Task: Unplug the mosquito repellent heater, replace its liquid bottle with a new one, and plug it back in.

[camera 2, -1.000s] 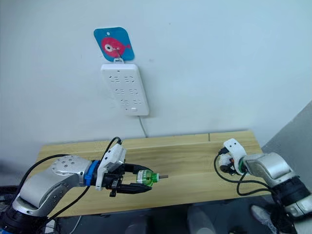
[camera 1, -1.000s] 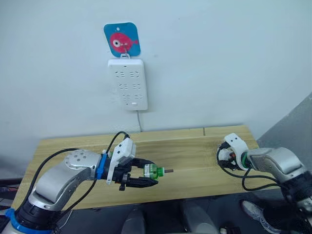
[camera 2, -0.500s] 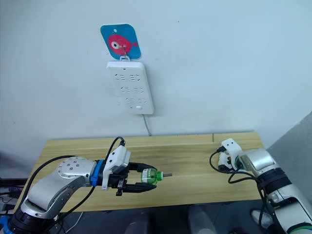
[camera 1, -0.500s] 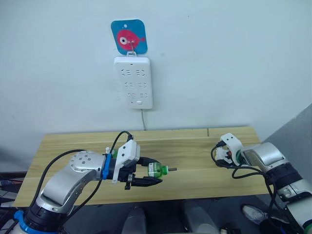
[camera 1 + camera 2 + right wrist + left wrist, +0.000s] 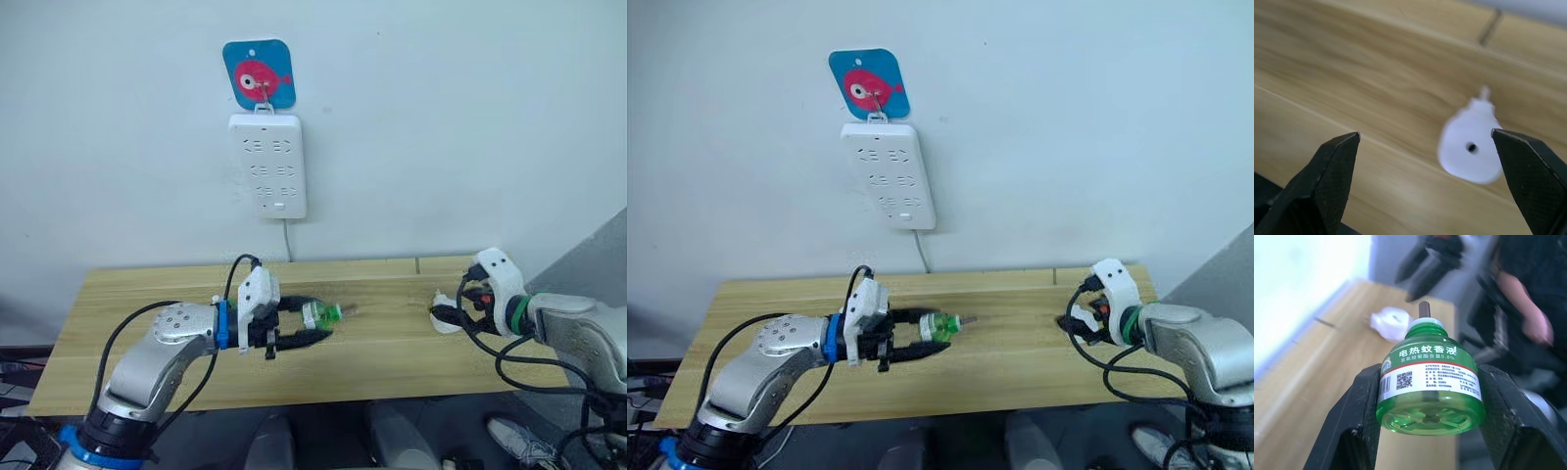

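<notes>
My left gripper [image 5: 315, 323] is shut on a small green liquid bottle [image 5: 321, 313] with a white label and a dark wick, holding it on its side over the middle of the wooden table [image 5: 147, 372]. In the left wrist view the bottle [image 5: 1427, 382] sits clamped between both fingers. The mosquito repellent heater [image 5: 446, 318], small, white and rounded, lies on the table near the right end. My right gripper [image 5: 1425, 133] hovers open over the heater [image 5: 1471, 147], one finger to each side and not touching it.
A white power strip [image 5: 267, 164] hangs on the wall from a blue fish hook [image 5: 259, 74], its cord dropping behind the table. In the left wrist view a person in dark clothes [image 5: 1533, 303] is beyond the table's right end.
My left gripper has carried the bottle further over the table, toward the wall. My right gripper has opened and risen above the heater, which now lies on the table.
</notes>
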`<action>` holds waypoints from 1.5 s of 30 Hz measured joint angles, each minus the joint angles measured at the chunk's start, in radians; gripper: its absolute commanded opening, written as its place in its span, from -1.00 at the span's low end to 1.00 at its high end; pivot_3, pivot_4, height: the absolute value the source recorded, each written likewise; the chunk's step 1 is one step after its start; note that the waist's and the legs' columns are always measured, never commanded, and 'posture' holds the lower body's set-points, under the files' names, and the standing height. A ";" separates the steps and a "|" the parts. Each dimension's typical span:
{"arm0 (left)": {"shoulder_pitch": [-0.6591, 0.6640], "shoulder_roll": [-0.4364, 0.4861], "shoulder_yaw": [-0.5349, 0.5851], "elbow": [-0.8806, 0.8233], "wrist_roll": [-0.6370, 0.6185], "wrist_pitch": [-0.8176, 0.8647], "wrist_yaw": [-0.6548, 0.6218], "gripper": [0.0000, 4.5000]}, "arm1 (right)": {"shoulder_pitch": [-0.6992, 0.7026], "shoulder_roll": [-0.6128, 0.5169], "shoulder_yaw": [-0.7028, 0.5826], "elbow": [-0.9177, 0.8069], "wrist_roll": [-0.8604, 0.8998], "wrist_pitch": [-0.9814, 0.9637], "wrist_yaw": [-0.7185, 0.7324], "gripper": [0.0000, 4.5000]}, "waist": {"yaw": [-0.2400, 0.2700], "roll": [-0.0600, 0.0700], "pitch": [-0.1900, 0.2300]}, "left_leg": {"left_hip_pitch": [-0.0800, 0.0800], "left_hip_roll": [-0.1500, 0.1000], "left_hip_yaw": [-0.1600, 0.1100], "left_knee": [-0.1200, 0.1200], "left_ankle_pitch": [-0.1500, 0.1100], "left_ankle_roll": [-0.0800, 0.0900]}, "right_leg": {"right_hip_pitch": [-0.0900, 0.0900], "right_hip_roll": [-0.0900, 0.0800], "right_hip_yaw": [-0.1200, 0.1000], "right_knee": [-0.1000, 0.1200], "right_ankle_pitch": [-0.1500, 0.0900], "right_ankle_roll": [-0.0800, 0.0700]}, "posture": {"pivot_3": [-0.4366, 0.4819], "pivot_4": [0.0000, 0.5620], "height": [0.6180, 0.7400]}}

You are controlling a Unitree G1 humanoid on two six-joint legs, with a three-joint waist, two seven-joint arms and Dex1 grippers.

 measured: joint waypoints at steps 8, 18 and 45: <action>0.070 -0.147 0.008 -0.024 0.048 -0.143 0.150 0.02 | 0.029 0.383 -0.176 -0.148 0.399 -0.064 -0.146 1.00 | -0.033 -0.001 -0.002 | 0.000 0.000 0.000 0.000 0.000 0.000 | 0.000 0.000 0.001 -0.001 0.003 -0.003 | -0.49 -0.48 1.00; 0.034 -0.198 -0.003 -0.067 0.115 -0.230 0.249 0.02 | -0.011 0.580 -0.032 -0.013 0.581 -0.130 -0.455 1.00 | -0.063 -0.001 -0.004 | 0.000 0.000 0.001 -0.001 0.000 0.000 | 0.000 0.000 0.001 0.000 0.004 -0.003 | -0.44 -0.55 1.00; 0.011 -0.173 -0.015 -0.092 0.124 -0.247 0.271 0.02 | -0.081 0.563 0.107 0.133 0.720 -0.347 -0.520 -0.64 | -0.062 0.000 -0.012 | 0.000 -0.001 0.000 0.000 0.000 0.000 | -0.001 0.000 0.001 0.001 0.004 -0.003 | -0.34 -0.62 1.00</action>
